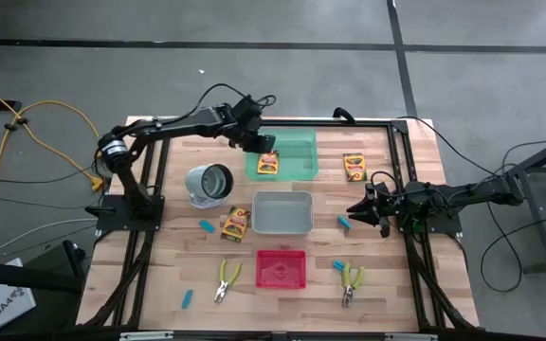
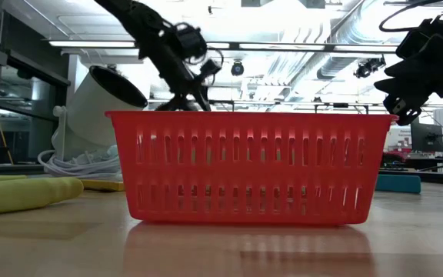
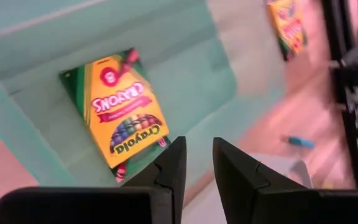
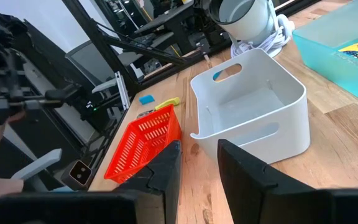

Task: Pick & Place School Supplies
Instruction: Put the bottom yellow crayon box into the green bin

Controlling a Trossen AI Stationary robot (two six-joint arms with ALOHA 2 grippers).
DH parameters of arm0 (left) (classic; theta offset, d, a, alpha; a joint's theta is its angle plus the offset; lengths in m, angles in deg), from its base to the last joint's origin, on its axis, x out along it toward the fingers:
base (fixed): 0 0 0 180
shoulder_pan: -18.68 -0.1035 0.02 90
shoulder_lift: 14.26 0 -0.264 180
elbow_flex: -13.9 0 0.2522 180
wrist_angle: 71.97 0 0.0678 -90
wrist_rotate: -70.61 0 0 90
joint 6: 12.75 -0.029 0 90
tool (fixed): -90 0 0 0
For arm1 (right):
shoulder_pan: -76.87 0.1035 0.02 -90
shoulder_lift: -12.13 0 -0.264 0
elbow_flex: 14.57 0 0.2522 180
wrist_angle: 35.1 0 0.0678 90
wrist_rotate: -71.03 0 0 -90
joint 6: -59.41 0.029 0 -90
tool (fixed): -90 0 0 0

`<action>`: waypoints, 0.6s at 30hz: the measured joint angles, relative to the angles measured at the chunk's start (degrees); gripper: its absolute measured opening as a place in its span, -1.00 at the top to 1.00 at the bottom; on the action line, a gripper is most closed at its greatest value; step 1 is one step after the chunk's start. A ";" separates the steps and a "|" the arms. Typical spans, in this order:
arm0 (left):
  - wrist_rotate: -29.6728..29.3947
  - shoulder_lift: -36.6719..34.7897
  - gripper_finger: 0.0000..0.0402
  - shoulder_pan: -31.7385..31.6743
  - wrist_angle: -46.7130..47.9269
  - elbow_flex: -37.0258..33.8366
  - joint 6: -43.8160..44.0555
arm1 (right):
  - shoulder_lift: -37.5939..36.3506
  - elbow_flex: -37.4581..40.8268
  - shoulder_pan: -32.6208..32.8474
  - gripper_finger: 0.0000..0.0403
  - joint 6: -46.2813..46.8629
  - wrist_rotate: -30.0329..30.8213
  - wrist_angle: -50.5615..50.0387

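Note:
One yellow crayon box (image 3: 122, 112) lies flat on the floor of the green tray (image 1: 297, 152). My left gripper (image 3: 199, 162) hovers above it, open by a narrow gap and empty. It shows over the tray's left end in the high view (image 1: 257, 142). Two more crayon boxes (image 1: 354, 167) (image 1: 236, 224) lie on the table. So do several light-blue pieces (image 1: 344, 223) (image 1: 206, 224) and two yellow-green-handled pliers (image 1: 226, 280) (image 1: 352, 282). My right gripper (image 1: 360, 210) hangs open and empty to the right of the grey tray (image 1: 298, 225), beside a blue piece.
The grey tray (image 4: 291, 87) sits mid-table. The red basket (image 1: 282, 282) stands nearer the near edge and fills the low view (image 2: 244, 165). A white lamp-like object (image 1: 209, 183) with a coiled cord lies left of the grey tray. Black frame rails run along both table sides.

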 joint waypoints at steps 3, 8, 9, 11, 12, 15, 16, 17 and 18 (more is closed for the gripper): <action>-1.18 -1.98 0.62 1.81 0.04 0.02 -4.63 | 0.00 -0.01 0.00 0.52 -0.01 0.00 -0.01; -4.88 -4.47 0.62 5.77 0.00 0.02 -11.05 | -0.01 0.00 0.01 0.52 0.00 -0.02 -0.02; -5.30 -4.83 0.62 6.67 0.00 0.02 -12.49 | 0.01 -0.02 0.01 0.52 -0.02 0.00 0.00; -6.07 -5.54 0.62 8.55 -0.04 0.02 -15.29 | -0.01 0.00 0.01 0.52 -0.02 0.00 -0.02; -6.14 -5.83 0.62 9.45 -0.13 0.02 -16.65 | 0.01 0.00 -0.01 0.52 0.00 -0.02 0.00; -6.16 -6.11 0.62 12.53 -0.68 0.02 -19.49 | 0.01 -0.01 0.00 0.52 -0.01 -0.01 -0.02; -6.14 -6.13 0.62 13.64 -1.15 0.02 -20.29 | 0.00 -0.02 0.01 0.52 0.00 -0.01 -0.02; -6.12 -6.13 0.62 14.73 -2.17 0.02 -21.16 | -0.01 -0.01 0.00 0.52 -0.01 0.00 -0.01; -6.12 -6.16 0.62 15.79 -3.31 0.02 -21.83 | -0.01 0.00 0.00 0.52 -0.02 0.00 0.00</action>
